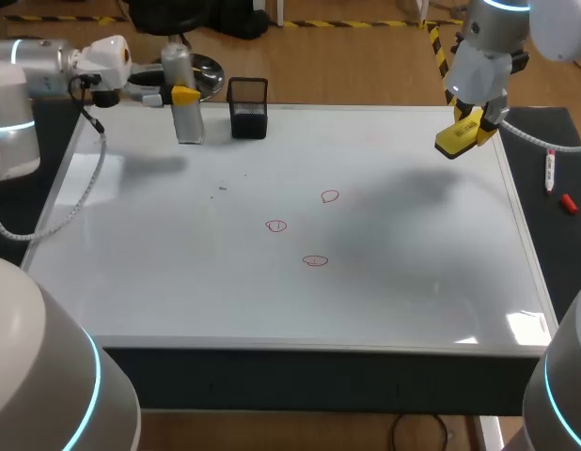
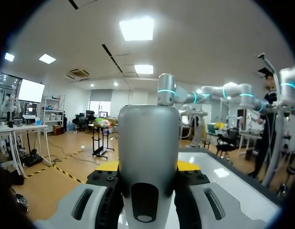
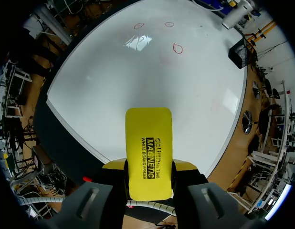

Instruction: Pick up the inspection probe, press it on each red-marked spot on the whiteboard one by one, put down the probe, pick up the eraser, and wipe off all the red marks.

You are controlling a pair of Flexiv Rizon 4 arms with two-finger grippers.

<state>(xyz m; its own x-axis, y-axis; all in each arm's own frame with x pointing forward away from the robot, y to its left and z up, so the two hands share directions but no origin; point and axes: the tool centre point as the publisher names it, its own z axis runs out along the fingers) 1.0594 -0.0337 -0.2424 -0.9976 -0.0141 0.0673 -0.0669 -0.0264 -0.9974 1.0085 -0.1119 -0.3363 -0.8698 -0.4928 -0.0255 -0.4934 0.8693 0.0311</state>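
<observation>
Whiteboard [image 1: 272, 301] covering the tabletop is showing three red marks [image 1: 315, 260] at its middle. Farther off, the right tool [image 1: 466, 133] is pinching the yellow eraser [image 3: 148, 152] above the right edge; the left tool [image 1: 182, 94] is gripping the upright probe [image 1: 188, 122] beside a black mesh cup [image 1: 248, 108].

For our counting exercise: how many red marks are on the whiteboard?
3: the farthest red mark, the middle red mark to its left, the nearest red mark. None hidden.

Left arm [image 1: 46, 61] lies level at far left, left fingers [image 1: 185, 94] clamping the probe [image 1: 188, 120]; right arm [image 1: 488, 47] hangs far right, right fingers [image 3: 184, 165] gripping the eraser [image 1: 457, 139].
</observation>
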